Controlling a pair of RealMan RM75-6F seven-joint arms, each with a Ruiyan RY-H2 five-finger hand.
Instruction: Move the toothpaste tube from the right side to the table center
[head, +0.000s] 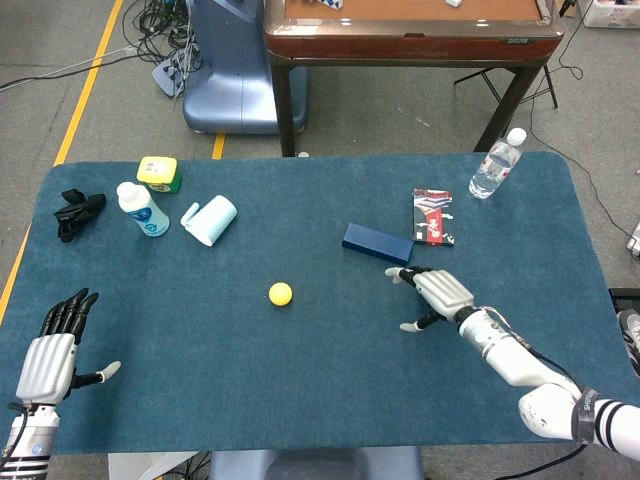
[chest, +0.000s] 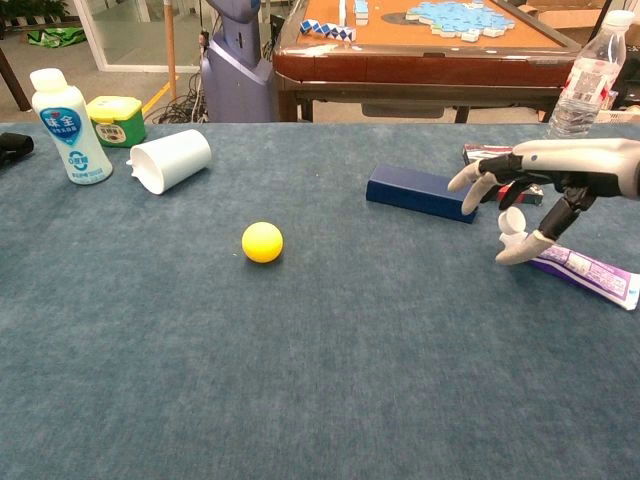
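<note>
Right of the table's middle, my right hand (chest: 545, 185) hung low over the blue cloth (head: 330, 390) with the toothpaste tube (chest: 580, 265) under it, the white cap sitting between the thumb and the other fingers (chest: 470, 180) and the purple body trailing out toward the right edge in the chest view. From the head camera the hand (head: 437, 294) covered the tube entirely, so I could only place it from the chest view: just in front of the dark blue box (chest: 420, 193) and the red-and-black packet (head: 432, 215), well right of the yellow ball (chest: 262, 242). The fingers were spread and reaching forward-left, palm down, the thumb curled down beside the cap; I could not tell whether the thumb and a finger were actually pinching the cap or merely lying against it, nor whether the tube was held up off the cloth. The right forearm ran back from the hand toward the table's near right corner. My left hand (head: 45, 358) sat at the near left corner, palm flat, fingers straight and close together, thumb out to the side, holding nothing. Along the far left stood a white bottle (chest: 70, 125), a green-and-yellow tub (chest: 115, 118) and a tipped white cup (chest: 170, 160), with a clear water bottle (head: 495, 165) at the far right.
</note>
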